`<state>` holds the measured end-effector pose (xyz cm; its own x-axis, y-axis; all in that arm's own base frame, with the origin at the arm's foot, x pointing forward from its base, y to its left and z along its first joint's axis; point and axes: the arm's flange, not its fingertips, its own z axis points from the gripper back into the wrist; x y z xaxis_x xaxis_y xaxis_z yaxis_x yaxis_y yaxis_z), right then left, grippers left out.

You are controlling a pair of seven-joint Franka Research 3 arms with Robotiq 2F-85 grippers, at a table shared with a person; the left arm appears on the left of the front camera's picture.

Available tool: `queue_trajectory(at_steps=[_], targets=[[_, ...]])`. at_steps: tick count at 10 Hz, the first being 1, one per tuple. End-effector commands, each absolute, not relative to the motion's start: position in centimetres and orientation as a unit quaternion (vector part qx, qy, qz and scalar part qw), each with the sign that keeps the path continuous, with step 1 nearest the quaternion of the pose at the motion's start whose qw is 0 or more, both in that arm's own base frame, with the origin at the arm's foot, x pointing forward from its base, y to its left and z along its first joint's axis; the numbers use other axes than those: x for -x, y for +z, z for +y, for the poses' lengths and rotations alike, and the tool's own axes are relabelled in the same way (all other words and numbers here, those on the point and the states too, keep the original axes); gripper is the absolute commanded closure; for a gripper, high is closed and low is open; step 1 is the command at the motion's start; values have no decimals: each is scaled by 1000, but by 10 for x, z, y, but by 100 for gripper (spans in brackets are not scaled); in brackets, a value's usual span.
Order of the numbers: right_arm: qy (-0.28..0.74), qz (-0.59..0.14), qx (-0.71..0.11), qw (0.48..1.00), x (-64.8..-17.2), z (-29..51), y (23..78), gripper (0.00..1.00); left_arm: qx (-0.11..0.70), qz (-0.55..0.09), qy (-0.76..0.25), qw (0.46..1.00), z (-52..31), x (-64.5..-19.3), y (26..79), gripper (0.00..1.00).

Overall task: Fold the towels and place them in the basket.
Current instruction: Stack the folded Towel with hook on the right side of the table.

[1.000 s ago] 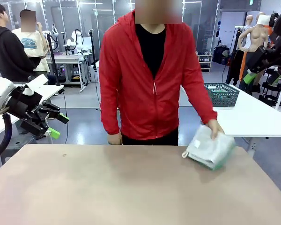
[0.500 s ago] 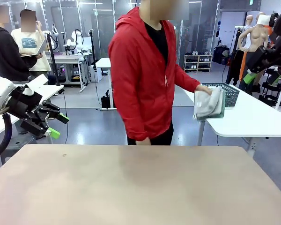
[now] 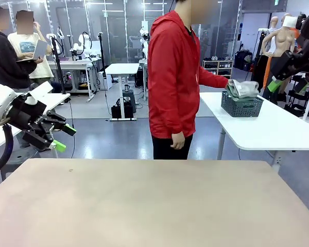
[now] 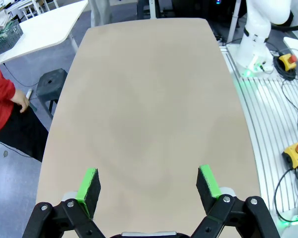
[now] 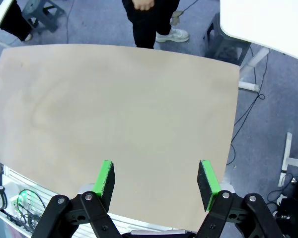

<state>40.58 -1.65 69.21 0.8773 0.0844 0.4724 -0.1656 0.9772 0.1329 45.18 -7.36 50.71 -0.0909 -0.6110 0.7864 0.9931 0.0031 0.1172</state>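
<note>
Since the earlier frame, the towels point(image 3: 243, 88) have been carried by the person's hand point(image 3: 229, 88) to the basket point(image 3: 241, 105) at the frame's right. Both grippers, left point(image 4: 148, 185) and right point(image 5: 157, 182), are held wide apart, empty.

Person point(image 3: 173, 77) stands behind the near table point(image 3: 154, 206), turned right. Basket point(image 3: 241, 105) sits on the side table point(image 3: 270, 126) at far right; towels point(image 3: 243, 89) rest in it.

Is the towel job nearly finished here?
Nearly. The folded towels are going into the basket on the white side table, the person's hand on them. Both grippers, left and right, are open and hold nothing. Left: staying still.
</note>
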Motion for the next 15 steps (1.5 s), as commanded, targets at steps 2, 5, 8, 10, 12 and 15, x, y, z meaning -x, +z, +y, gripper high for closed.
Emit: queue_trajectory(at_steps=[2,5,8,10,12,15], targets=[[67,-234,-84,966,-408,-16,695,16,279,-353,-652,610,-73,-450,508,2],[67,-234,-84,966,-408,-16,695,16,279,-353,-652,610,-73,-450,508,2],[67,-234,-84,966,-408,-16,695,16,279,-353,-652,610,-73,-450,508,2],[67,-234,-84,966,-408,-16,695,16,279,-353,-652,610,-73,-450,508,2],[67,-234,-84,966,-408,-16,695,16,279,-353,-652,610,-73,-450,508,2],[67,-234,-84,966,-408,-16,695,16,279,-353,-652,610,-73,-450,508,2]])
